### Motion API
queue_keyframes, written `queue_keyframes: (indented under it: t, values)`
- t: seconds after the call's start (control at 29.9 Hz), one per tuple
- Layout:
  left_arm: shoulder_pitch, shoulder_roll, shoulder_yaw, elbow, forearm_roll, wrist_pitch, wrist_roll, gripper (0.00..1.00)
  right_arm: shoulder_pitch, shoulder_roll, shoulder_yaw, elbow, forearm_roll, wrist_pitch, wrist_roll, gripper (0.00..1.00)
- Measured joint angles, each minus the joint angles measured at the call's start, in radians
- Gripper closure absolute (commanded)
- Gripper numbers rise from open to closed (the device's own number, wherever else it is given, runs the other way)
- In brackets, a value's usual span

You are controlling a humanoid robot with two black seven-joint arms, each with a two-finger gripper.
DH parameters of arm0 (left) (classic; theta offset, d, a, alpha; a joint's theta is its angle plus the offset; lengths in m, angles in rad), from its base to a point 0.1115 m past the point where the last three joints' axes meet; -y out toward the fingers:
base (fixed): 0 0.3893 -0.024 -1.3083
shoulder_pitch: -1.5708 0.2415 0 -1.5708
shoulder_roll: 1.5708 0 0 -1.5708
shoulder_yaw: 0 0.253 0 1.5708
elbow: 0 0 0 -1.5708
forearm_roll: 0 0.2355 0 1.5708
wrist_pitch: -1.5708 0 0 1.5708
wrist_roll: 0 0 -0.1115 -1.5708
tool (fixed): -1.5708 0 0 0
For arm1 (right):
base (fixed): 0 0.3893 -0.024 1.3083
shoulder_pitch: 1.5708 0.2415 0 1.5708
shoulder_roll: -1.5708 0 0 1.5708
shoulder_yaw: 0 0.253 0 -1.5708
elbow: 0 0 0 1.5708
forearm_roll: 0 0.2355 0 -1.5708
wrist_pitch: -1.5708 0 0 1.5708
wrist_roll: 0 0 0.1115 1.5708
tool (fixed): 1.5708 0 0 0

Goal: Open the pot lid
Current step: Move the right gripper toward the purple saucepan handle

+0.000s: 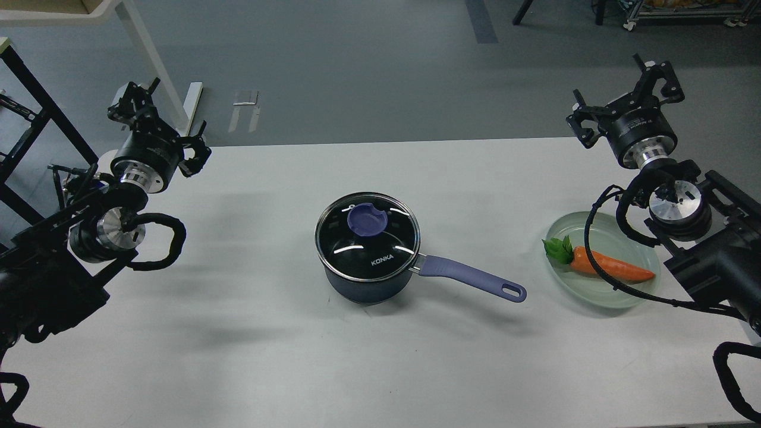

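The lid sits on the pot mid-table, its knob about midway between left gripper and right gripper, both empty; finger spread unreadable.

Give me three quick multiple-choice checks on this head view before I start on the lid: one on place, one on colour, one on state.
1. Where is the carrot?
A. in the pot
B. on the green plate
C. on the bare table

2. What colour is the knob of the lid?
A. red
B. white
C. lavender-purple

3. How does the lid sit?
A. closed on the pot
B. flat on the table
C. held in the left end effector

Answers: 1 B, the carrot lies across the plate at the right. 2 C, the knob matches the long handle. 3 A, its steel rim rests on the pot's rim, and both end effectors, right one included, hang far off.
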Motion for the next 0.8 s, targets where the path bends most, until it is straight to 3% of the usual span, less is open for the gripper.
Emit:
queue_keyframes:
  t: [0.4,0.67,0.8]
  values:
    - [-0.005,0.016,-0.003,0.004,0.000,0.009,-0.001,0.00,0.070,-0.075,-0.095,0.026,-0.045,0.008,0.012,0.00]
    - [-0.011,0.074,0.002,0.007,0.002,0.009,0.002,0.00,0.259,-0.322,-0.460,0.310,-0.214,-0.002,0.015,0.00]
    - [-0.017,0.094,0.009,0.012,0.006,0.010,0.014,0.01,0.357,-0.365,-0.644,0.416,-0.416,-0.008,0.015,0.00]
